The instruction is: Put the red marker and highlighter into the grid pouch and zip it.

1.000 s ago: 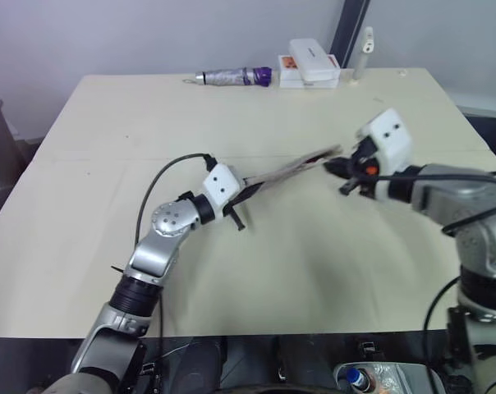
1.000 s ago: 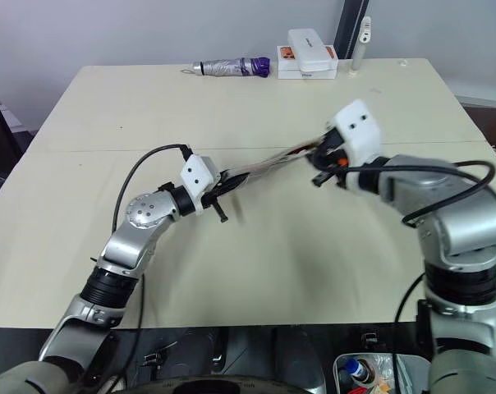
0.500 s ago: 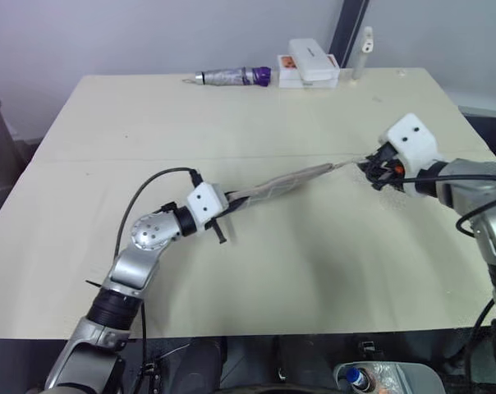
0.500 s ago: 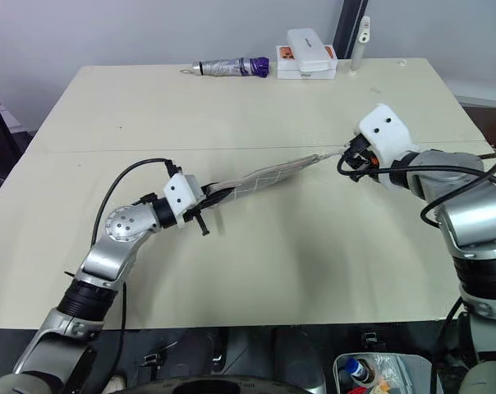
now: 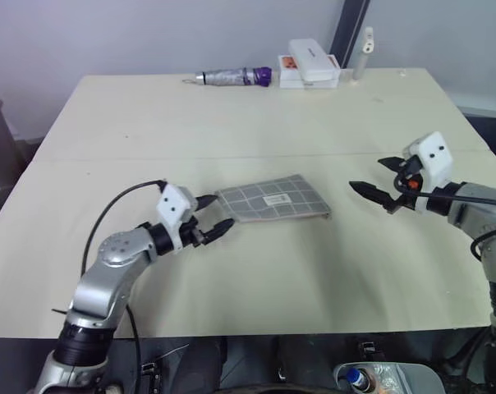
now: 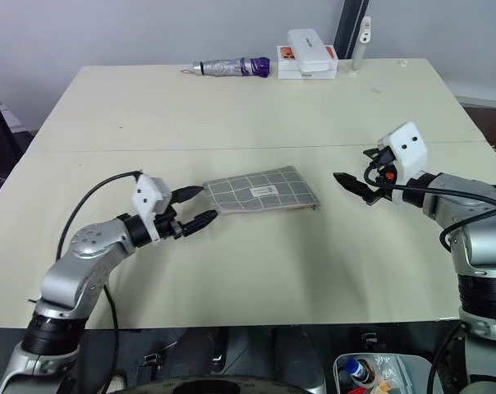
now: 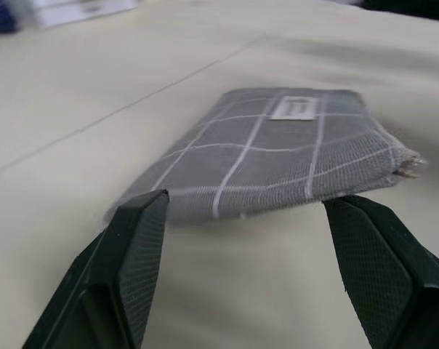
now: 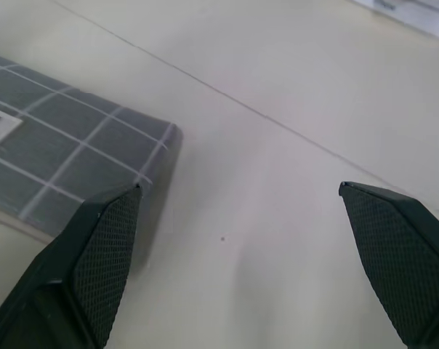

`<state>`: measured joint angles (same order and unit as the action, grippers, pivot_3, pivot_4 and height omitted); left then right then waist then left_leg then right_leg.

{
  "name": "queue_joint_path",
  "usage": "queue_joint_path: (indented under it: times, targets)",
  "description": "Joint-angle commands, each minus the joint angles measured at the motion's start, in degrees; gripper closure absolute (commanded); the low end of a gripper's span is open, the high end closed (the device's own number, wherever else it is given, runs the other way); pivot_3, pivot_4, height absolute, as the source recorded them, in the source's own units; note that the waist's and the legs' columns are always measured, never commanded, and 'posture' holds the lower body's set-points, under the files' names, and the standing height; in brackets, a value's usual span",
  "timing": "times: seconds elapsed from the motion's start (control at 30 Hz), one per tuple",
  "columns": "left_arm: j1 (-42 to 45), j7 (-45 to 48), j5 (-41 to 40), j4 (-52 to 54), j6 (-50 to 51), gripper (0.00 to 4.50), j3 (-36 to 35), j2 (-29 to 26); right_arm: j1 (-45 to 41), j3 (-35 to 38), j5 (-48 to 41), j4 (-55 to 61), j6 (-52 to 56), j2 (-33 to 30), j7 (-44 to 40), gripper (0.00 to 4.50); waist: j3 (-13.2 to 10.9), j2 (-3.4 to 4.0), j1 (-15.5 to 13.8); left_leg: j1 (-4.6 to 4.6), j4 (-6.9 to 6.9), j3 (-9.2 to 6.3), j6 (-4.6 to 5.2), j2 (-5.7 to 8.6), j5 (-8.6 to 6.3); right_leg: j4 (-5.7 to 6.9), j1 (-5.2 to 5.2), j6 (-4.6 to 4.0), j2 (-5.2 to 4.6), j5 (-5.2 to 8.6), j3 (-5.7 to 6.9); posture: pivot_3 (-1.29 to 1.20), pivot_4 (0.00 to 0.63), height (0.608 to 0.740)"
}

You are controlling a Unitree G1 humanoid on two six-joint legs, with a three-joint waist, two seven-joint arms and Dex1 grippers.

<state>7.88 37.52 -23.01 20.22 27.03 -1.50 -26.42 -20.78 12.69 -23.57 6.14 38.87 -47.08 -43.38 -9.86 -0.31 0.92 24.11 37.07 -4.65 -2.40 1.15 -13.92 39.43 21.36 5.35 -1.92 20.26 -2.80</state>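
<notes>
Grid pouch (image 5: 273, 199) grey, white grid lines, small white label, lying flat mid-bench (image 5: 231, 279). I see left gripper (image 5: 216, 215) at its left end, fingers spread, holding nothing; right gripper (image 5: 378, 179) apart to its right, fingers wide, empty. Left wrist view shows frayed corner at pouch's end; head views don't. Half second ago pouch hung stretched between both grippers; now released.
</notes>
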Motion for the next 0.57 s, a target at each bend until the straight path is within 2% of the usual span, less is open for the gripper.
queue_joint_path:
  times: [0.03, 0.2, 0.57]
  targets:
    - [-3.21, -4.32, -2.74, 3.29, 3.64, 0.99, -7.28, -0.71, 1.82, 3.7, -2.27, -1.46, -2.01, 0.63, -1.76, 0.0, 0.0, 0.0, -0.12, 0.0, -0.01, 0.0, 0.0, 0.0, 0.0, 0.0, -0.01, 0.0, 0.0, 0.0, 0.0, 0.0, 0.15, 0.74]
    - [-6.66, -5.42, -3.56, 3.59, 4.86, 0.99, -12.35, -2.96, 3.79, 3.76, -2.23, -2.08, -2.45, 0.23, -3.13, 0.0, 0.0, 0.0, -0.26, -0.01, 0.01, 0.01, 0.0, 0.01, 0.0, 0.0, -0.02, 0.0, -0.03, 0.0, 0.0, 0.0, 0.15, 0.74]
    - [-6.4, -5.13, -1.35, -0.28, 2.37, 0.99, -13.04, -5.98, 5.1, 2.01, -1.22, -1.72, -4.01, 1.16, -3.17, 0.0, 0.0, 0.0, -0.22, -0.09, -0.01, 0.01, 0.0, 0.02, 0.0, -0.02, -0.1, 0.0, -0.04, 0.0, 0.0, 0.0, 0.15, 0.74]
